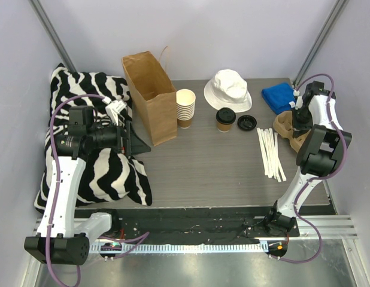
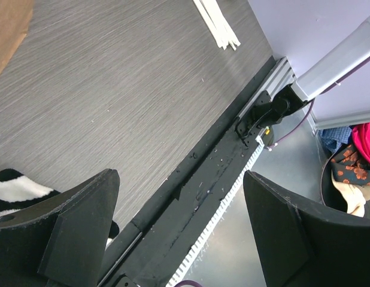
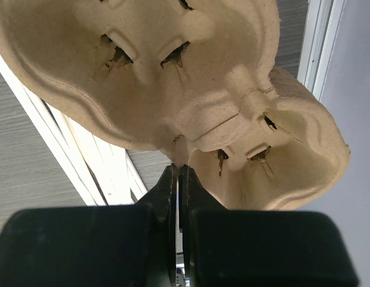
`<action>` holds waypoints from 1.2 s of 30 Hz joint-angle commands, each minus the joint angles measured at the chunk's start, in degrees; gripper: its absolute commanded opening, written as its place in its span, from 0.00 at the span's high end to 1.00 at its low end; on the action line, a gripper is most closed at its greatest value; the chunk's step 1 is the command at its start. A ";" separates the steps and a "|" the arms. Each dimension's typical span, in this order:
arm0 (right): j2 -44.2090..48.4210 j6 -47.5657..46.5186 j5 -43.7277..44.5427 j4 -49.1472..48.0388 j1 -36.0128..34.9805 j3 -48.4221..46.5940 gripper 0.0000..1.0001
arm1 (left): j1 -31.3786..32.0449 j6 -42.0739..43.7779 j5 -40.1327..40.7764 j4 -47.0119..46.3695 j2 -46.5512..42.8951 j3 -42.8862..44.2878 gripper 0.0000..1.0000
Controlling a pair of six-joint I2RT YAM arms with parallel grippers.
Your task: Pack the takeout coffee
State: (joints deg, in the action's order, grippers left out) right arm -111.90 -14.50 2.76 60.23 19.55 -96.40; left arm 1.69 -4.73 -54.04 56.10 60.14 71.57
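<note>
Right gripper [image 3: 178,172]: fingers pressed flat together, pinching the near rim of the pulp tray [image 3: 143,72] at the notch between two lobes. The tray's cup wells face the wrist camera and show only bare pulp and slit tabs. It sits at the far right of the table [image 1: 203,167], close to the right edge, with the blue cloth [image 1: 278,95] just behind it and the white strips [image 1: 270,152] fanned out just beside it on the left. Left gripper [image 2: 182,179]: fingers wide apart, nothing between them, hanging over the table's left side where the zebra cushion [image 1: 95,161] meets the wood, pointed at the base of the paper bag [image 1: 150,95]. The bag stands upright, its mouth open upward; what is inside cannot be made out. Just right of the bag is a cup stack [image 1: 185,107], lidless and nested. The takeout coffee [image 1: 226,119] stands upright beside the stack, lid on, mid-table toward the back, well apart from both grippers. A loose black lid [image 1: 246,122] lies flat just right of it, and a white hat [image 1: 230,88] sits behind. Bare wood runs across the table's middle and front, between the cushion and the strips. The cushion overhangs the left edge.
</note>
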 commanded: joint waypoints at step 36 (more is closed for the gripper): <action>13.54 -1.67 -4.96 4.11 0.05 -9.32 0.99 | -0.64 -0.01 -0.80 -1.95 1.12 4.19 0.00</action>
State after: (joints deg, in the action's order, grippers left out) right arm -104.49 -15.31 1.93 62.96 19.62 -100.75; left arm 1.48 -5.34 -54.04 55.96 61.10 72.27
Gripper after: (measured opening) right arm 0.036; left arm 0.981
